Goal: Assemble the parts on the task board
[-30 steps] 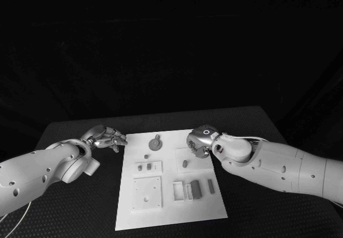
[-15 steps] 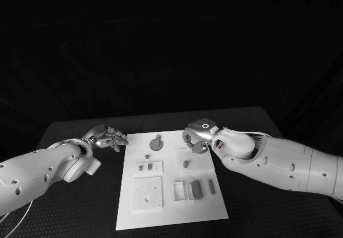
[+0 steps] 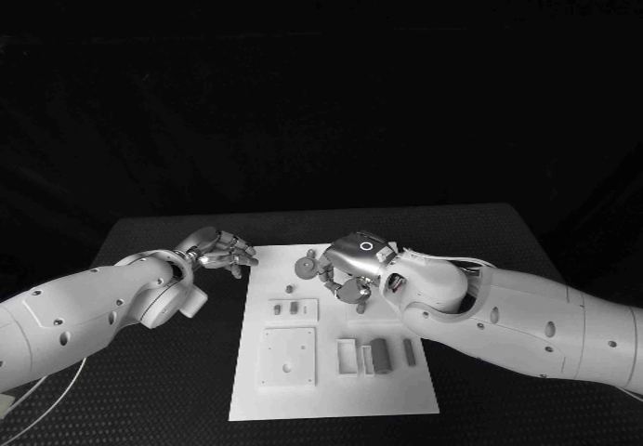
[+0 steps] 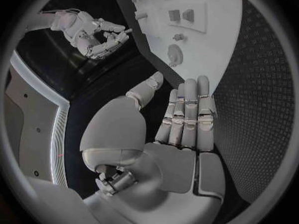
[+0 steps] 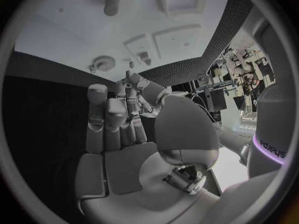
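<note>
Hovering just off the far-left corner of the task board [image 3: 335, 390], the left hand [image 3: 218, 251] holds nothing; in the left wrist view its fingers [image 4: 190, 109] lie straight and side by side, with the thumb set off to one side, and the palm is bare. The board is a white plate lying flat in the middle of the black table [image 3: 161, 372]. On the board's far end lies a round disc part [image 3: 308, 268], just beside the right hand. Nearer the robot sits a small raised block [image 3: 294, 309] carrying two dark parts, then a larger square plate [image 3: 287, 356] with a hole in it. Right of that plate stand an open rectangular frame [image 3: 347, 357], a dark upright block [image 3: 379, 354] and a slim bar [image 3: 409, 351], close together in a row. The right hand [image 3: 348, 269] hangs over the board's far middle, fingers curled, most likely gripping a small part; the right wrist view shows its palm bare above the board, with a short cylinder part [image 5: 112, 5] lying apart on the white surface.
</note>
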Available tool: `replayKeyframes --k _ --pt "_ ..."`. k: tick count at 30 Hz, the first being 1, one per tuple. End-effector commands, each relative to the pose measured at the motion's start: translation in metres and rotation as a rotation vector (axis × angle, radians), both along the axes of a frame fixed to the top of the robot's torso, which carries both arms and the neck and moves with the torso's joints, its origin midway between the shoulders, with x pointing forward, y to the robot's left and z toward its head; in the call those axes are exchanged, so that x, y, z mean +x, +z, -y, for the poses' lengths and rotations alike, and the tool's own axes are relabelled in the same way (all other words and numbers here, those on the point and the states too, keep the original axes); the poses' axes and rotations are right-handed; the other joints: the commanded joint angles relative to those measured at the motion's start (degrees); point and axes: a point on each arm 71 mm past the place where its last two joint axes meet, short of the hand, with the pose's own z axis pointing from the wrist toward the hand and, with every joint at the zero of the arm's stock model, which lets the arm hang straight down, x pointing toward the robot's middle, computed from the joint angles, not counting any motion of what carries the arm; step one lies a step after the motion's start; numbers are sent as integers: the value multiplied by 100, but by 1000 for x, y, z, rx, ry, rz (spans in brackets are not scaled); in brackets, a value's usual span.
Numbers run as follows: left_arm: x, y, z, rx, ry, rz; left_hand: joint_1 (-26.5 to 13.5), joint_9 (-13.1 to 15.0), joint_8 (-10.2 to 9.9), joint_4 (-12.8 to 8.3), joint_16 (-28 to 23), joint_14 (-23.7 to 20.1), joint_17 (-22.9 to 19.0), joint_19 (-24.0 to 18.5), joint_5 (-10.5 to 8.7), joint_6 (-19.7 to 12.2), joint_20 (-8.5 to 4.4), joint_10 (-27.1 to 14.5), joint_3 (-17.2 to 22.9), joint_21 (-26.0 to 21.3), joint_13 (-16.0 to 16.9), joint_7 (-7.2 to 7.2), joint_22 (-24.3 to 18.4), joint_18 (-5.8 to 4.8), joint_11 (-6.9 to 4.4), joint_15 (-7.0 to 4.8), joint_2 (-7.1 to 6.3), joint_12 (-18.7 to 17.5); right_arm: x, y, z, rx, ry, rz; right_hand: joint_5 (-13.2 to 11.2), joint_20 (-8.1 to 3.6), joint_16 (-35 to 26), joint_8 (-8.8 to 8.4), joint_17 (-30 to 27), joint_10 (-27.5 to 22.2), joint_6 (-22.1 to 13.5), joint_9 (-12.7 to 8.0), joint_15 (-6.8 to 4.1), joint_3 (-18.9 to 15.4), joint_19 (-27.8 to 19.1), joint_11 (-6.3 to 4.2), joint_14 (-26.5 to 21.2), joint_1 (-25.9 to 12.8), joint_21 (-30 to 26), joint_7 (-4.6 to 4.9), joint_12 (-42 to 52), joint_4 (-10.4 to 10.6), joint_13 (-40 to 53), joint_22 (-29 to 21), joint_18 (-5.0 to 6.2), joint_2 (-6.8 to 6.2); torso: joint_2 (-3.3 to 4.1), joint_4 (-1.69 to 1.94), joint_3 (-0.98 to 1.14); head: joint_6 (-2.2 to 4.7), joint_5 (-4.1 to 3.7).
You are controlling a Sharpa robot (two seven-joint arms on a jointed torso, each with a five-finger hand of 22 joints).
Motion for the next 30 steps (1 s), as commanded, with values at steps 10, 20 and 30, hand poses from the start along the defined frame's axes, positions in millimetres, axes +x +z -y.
replayKeyframes --k 10,20,30 --pt "7 5 4 4 -6 11 -31 -8 29 -9 -30 24 12 48 -11 -40 -8 7 -35 -26 10 -12 -11 70 29 -8 -1 25 -21 -28 -35 -19 96 -116 3 -26 2 -7 -5 643 -6 -12 -83 25 6 -155 -99 -4 13 4 -33 14 -3 101 307 21 -4 31 -2 -105 457" --pt "9 7 8 -1 -8 20 -32 -7 35 -5 -34 24 14 50 -11 -37 -7 12 -39 -31 14 -14 -12 69 28 -8 0 29 -31 -53 -44 -46 123 -166 3 -29 -1 -9 -7 641 -12 -14 -81 22 3 -154 -101 -10 11 6 -42 8 -3 101 307 32 1 29 -1 -194 703" --pt "10 8 12 -6 -13 23 -37 -7 40 1 -37 26 17 54 -11 -34 -6 16 -44 -36 18 -15 -14 68 27 -8 3 32 -34 -63 -47 -65 131 -183 3 -31 -4 -10 -9 640 -17 -15 -80 18 1 -152 -102 -16 9 8 -50 3 -1 101 307 42 -2 23 -1 -287 870"
